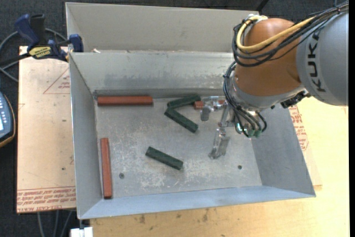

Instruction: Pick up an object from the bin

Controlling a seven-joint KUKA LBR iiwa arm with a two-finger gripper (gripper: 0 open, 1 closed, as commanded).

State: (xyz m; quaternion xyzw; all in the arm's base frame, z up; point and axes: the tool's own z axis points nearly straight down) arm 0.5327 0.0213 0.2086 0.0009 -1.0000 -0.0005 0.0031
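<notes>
Hovering near the angled dark green bar [181, 120], the claw [217, 142] is partly hidden by the orange cover [266, 64]; whether it is open or closed cannot be told.

Grey metal bin [83, 119] with sloping walls, red-brown bar [125, 100] flat along the back wall, second red-brown bar [105, 168] along the left wall, dark green bar [164, 157] mid-floor, two angled green bars [181, 120] meeting behind it.
</notes>
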